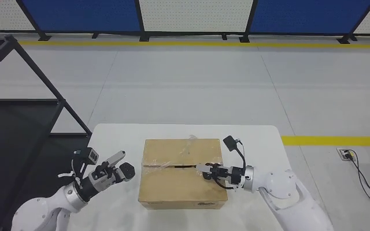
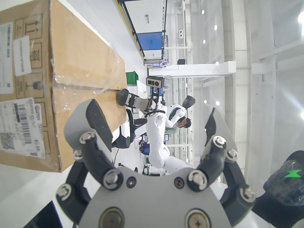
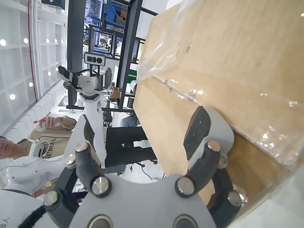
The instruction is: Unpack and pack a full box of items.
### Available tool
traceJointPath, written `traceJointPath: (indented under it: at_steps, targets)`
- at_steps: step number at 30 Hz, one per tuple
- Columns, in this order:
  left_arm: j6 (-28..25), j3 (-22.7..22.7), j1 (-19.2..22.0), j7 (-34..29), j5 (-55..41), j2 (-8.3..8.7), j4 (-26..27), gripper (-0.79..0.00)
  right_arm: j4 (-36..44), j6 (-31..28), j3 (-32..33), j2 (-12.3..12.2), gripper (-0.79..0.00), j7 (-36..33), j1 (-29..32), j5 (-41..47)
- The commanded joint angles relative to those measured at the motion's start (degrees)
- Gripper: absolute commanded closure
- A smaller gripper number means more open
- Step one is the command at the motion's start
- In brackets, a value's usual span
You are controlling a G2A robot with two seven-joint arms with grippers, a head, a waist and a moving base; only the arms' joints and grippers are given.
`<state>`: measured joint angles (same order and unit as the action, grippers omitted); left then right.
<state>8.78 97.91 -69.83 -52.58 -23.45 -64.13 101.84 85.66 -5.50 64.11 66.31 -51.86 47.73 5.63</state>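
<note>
A closed cardboard box [image 1: 182, 176] stands in the middle of the white table [image 1: 115, 138]. Clear tape [image 3: 166, 55] hangs loose and crumpled along its top seam [image 1: 173, 166]. My right gripper [image 1: 207, 171] lies on the box top at the seam's right end. It is open [image 3: 142, 131], and one finger [image 3: 197, 129] rests against a flap's edge. My left gripper [image 1: 122, 164] hovers open just left of the box with nothing between its fingers [image 2: 99, 122]. The left wrist view has the labelled side of the box [image 2: 26, 84] and the right gripper [image 2: 124, 97] on the seam.
A black metal rack [image 1: 34, 115] stands off the table's left side. Blue and white partitions [image 1: 191, 14] line the far floor. Bare table lies in front of the left gripper and right of the box [image 1: 254, 144].
</note>
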Motion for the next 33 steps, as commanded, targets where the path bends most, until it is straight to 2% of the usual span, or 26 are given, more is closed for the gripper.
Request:
traceJointPath:
  at_steps: [1,9,16,24,30,33]
  targets:
    - [1.4,-1.5,2.0,1.0,0.7,0.05,-1.2,-0.785,0.3,-0.1,0.1,-0.1,-0.785,0.1,0.4,-0.2]
    - [3.4,-7.0,7.6,1.7,2.2,0.12,-7.0,-0.785,1.6,-0.4,0.2,-0.2,-0.785,0.3,1.4,-0.6]
    - [2.5,-11.6,10.8,3.1,3.8,-0.07,-11.8,-0.785,3.2,0.1,0.1,-0.3,-0.785,0.4,1.8,-1.4]
    - [1.7,-13.4,10.9,4.0,4.4,0.02,-13.1,-0.785,6.1,1.4,0.2,-0.5,-0.785,0.3,1.9,-2.9]
    - [0.1,-13.1,9.6,4.2,2.8,0.17,-12.2,-0.785,9.9,7.8,-1.6,-0.2,-0.785,0.1,-1.3,-5.0]
    - [0.0,-12.8,9.1,4.1,2.4,0.31,-11.7,-0.785,9.9,7.8,-1.6,-0.2,-0.785,0.1,-1.3,-5.0]
